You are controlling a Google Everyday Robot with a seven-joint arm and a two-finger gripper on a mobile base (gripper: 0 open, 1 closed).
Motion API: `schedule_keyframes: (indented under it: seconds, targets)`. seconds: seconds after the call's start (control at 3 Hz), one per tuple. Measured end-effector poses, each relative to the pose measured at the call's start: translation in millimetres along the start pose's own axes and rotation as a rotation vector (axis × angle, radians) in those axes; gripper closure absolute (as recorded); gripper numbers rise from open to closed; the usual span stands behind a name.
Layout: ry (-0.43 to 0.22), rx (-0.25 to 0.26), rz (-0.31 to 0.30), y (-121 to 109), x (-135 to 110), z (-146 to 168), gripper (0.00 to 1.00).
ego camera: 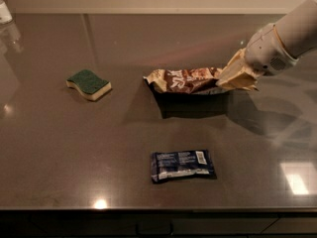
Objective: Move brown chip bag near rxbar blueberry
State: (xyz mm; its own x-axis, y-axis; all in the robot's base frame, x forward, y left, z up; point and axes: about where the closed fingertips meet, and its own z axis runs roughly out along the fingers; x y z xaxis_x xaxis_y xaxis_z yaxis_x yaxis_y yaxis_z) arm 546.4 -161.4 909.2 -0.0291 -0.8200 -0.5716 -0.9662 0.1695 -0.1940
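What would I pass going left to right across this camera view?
A green and cream sponge → the crinkly brown chip bag → the gripper, at the right, shut on the bag's right end.
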Motion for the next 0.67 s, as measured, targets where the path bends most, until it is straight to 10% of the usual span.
schedule_keyframes:
  seconds: [0.67]
  targets:
    - [-0.041,-0.053,0.015,51.7,-17.2,-20.0,1.00]
